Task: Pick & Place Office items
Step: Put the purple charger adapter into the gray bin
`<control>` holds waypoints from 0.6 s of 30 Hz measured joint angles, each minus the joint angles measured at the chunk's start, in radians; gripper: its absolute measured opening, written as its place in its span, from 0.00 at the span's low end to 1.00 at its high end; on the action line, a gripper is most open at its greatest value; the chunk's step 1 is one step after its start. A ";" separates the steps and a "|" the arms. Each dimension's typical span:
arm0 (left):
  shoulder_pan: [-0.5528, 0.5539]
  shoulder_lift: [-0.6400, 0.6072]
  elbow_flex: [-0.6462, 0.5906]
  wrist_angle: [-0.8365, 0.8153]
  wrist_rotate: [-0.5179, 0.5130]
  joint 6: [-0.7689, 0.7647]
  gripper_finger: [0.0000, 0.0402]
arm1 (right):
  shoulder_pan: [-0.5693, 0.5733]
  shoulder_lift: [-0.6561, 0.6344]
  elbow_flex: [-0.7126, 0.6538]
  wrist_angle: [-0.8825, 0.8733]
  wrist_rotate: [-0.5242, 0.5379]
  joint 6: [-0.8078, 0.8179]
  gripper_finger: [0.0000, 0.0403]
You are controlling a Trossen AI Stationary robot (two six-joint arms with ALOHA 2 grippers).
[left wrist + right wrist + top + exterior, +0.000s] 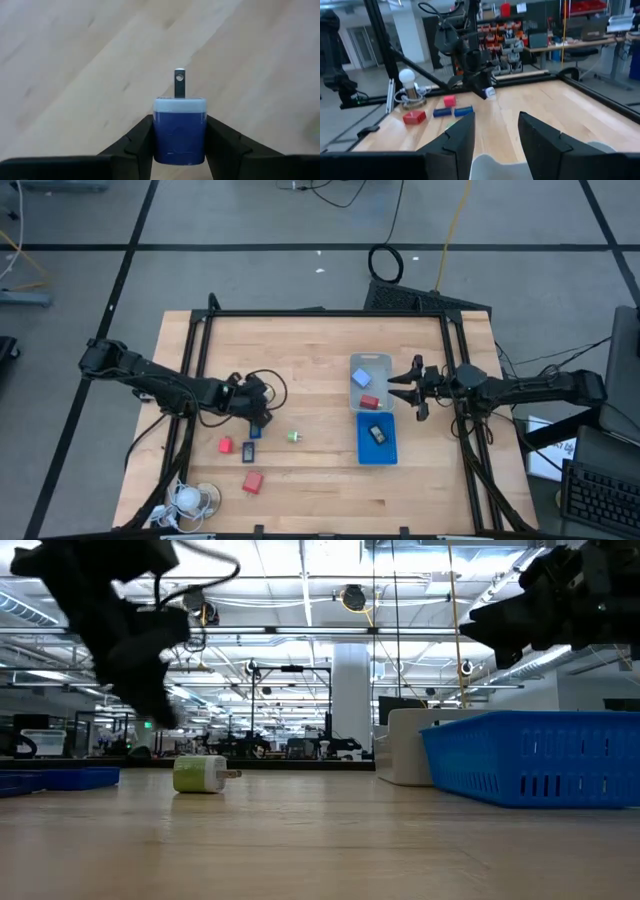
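- Over the worktop's (320, 470) left half, a blue plug adapter (179, 131) is grasped between the jaws of the left gripper (262, 417), lifted clear of the wood.
- Beside the clear tray (384, 363), the right gripper (398, 387) is held with jaws parted and nothing between them.
- Red blocks (252, 481) and a green adapter (294, 436) are left lying nearby.

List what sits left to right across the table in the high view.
White coiled-cord thing → red block → left gripper holding blue charger → green bit → clear tray → right gripper.
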State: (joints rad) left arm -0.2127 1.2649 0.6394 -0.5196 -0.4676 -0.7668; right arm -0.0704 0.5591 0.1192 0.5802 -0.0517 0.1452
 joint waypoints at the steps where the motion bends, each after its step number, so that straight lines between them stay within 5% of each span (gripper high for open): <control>1: 0.000 0.000 0.009 0.033 -0.001 0.040 0.36 | 0.000 0.026 -0.016 0.057 0.000 0.000 0.36; 5: 0.000 -0.001 0.025 0.172 0.005 0.169 0.34 | 0.000 0.129 -0.041 0.222 -0.001 0.001 0.36; 18: 0.034 0.003 0.025 0.619 0.152 0.420 0.33 | 0.010 0.498 0.100 0.274 0.001 -0.031 0.36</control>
State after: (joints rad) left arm -0.1787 1.2680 0.6645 0.0991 -0.3161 -0.3468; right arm -0.0605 1.0575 0.2195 0.8545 -0.0508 0.1140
